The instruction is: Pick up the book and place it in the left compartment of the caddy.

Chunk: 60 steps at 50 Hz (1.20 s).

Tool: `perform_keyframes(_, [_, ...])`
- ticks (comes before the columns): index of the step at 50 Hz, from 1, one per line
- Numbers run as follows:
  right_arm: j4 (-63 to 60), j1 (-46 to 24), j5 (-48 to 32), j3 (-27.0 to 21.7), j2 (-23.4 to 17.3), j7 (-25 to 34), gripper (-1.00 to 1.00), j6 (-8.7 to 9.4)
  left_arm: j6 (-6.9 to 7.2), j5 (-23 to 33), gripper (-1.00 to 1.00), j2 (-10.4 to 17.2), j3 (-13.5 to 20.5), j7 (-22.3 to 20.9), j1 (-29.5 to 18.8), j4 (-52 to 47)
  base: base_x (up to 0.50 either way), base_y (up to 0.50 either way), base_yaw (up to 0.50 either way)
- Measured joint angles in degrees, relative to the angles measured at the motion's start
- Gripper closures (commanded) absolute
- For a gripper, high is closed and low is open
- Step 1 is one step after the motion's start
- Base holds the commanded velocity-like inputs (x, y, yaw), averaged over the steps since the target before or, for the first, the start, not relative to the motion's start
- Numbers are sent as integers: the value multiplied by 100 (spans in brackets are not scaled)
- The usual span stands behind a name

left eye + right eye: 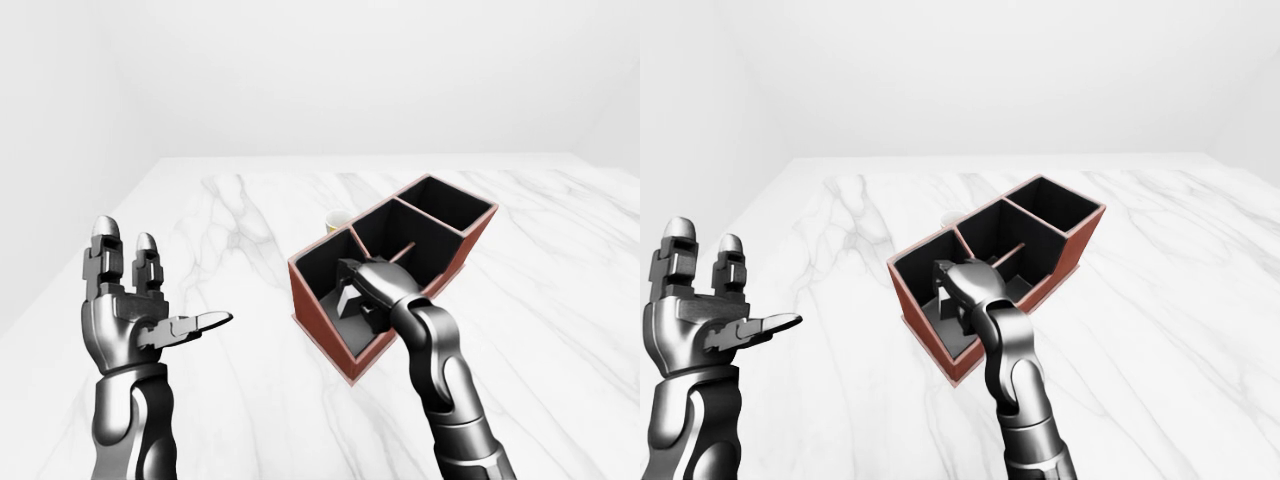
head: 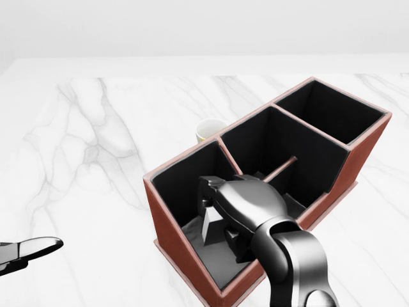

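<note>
Right hand (image 2: 220, 214): lowered inside the left compartment of the reddish-brown four-compartment caddy (image 2: 167, 217); finger state cannot be told.
Grey book (image 2: 209, 228): judged stiff and light, best gripped across its covers.
Left hand (image 1: 130, 310): held apart, empty.

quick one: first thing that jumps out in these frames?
The red-brown caddy with black-lined compartments at the head view's centre right, the right hand reaching down into its leftmost compartment. Next, the left hand raised open at the left-eye view's left, holding nothing.

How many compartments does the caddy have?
4, in the head view: the left compartment with the right hand in it, the two middle compartments (front and back), the right compartment.
</note>
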Motion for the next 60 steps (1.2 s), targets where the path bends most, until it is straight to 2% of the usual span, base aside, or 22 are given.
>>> perform_keyframes(23, [433, -49, 471, 15, -134, 0, 100, 0, 0, 16, -100, -1, -17, 5, -2, 7, 0, 0, 0])
perform_keyframes(60, [897, -105, 239, 49, -65, 0, 100, 0, 0, 0, -100, 0, 6, 6, 3, -12, 0, 0, 0])
